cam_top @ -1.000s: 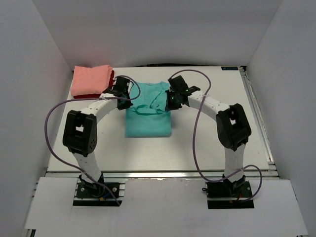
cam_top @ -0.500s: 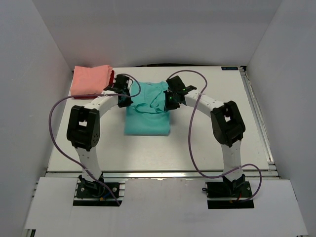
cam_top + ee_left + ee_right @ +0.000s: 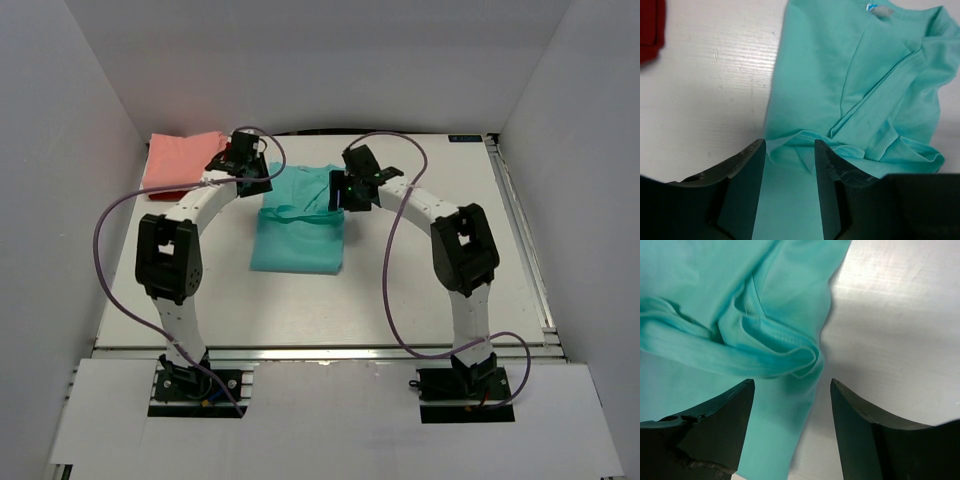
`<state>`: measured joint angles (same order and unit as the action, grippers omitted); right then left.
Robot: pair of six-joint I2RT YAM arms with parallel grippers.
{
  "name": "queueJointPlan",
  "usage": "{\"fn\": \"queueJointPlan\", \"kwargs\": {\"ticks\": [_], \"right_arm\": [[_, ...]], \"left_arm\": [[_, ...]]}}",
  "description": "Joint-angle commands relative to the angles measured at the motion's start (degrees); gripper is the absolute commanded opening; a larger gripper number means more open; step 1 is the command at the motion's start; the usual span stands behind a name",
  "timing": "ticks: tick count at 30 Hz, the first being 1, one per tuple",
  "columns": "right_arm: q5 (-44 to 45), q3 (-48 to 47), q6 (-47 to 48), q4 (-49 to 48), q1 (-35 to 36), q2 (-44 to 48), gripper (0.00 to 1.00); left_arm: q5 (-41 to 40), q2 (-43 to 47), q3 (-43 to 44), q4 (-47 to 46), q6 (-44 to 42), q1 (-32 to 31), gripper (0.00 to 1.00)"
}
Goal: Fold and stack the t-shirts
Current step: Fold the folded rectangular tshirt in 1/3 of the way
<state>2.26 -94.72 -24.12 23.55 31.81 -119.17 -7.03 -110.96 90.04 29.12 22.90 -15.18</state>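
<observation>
The teal t-shirt [image 3: 300, 225] lies at the middle of the tabletop [image 3: 430, 290], partly folded. Its near half is a smooth flat panel. Its far half lies mostly flat, with the collar at the far edge, and a sleeve and a stitched hem doubled over into soft ridges only across the shirt's middle. The cloth is judged to be light, limp and thin. It will sag and drape from any hold, shed its folds if dragged, and give no stiffness of its own to push against. It is far wider than either hand, so one pinch would lift only a corner. A hold is best taken at two points well apart on the same edge. The doubled hem ridges give the thickest bite, and the outer corners of the far edge keep the panel square.

The left hand [image 3: 247, 170] is poised over the shirt's far left edge and the right hand [image 3: 345, 190] over its far right edge. Both are unclenched, fingers parted, with cloth seen lying between them and nothing clamped. Whether the left fingertips touch the fabric cannot be told from the wrist view.

At the far left corner a folded salmon-pink t-shirt [image 3: 180, 160] is stacked on a dark red t-shirt [image 3: 165, 193], apart from the teal one.
</observation>
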Motion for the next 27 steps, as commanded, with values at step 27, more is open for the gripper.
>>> {"fn": "queueJointPlan", "kwargs": {"ticks": [27], "right_arm": [[-4.11, 44.97, -21.75, -21.78, 4.92, 31.46, 0.7]], "left_arm": [[2.72, 35.46, -49.34, -18.39, 19.03, 3.32, 0.61]]}}
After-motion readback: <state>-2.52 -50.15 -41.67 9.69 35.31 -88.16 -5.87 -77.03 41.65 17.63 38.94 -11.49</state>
